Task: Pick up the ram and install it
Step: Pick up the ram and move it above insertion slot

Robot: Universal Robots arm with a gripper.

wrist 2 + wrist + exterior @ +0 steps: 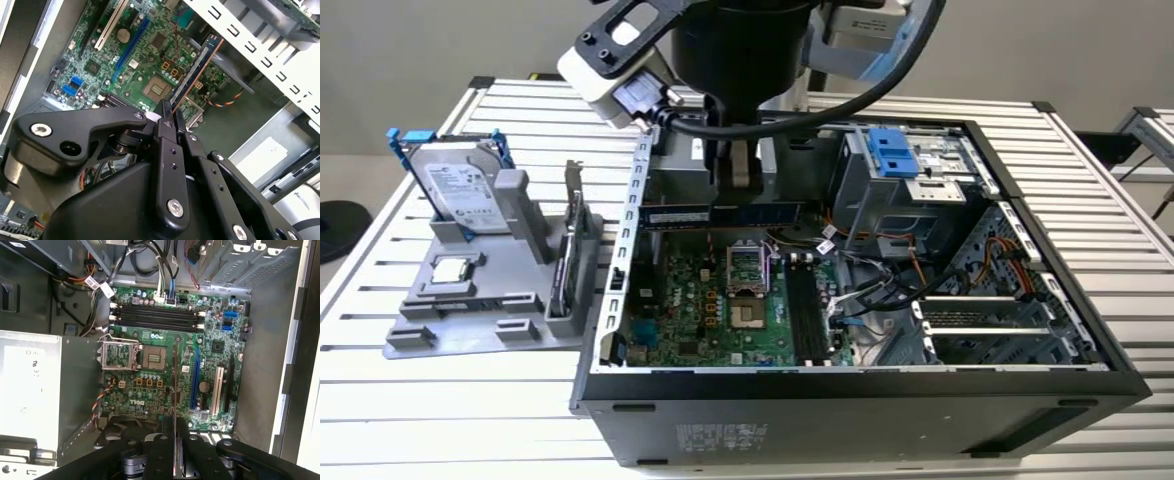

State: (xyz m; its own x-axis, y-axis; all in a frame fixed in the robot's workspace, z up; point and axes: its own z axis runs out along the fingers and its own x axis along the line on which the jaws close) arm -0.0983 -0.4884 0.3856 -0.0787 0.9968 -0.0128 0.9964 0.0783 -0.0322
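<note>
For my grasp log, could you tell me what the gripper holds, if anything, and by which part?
The gripper pinches the ram across its flat faces, about mid-length along its upper long edge, above the motherboard.

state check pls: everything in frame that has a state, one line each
ram: held in the hand, above the motherboard, not seated.
hand: shut on the ram.
memory slots: empty.
computer case: side open.
hard drive: standing in the grey holder.

Black hand (167, 114) holds dark blue ram (197, 70); below it green motherboard (130, 390), blue slot (195, 377), white slot (218, 390); off to its side silver drive (454, 182), blue bracket (403, 137).
</note>
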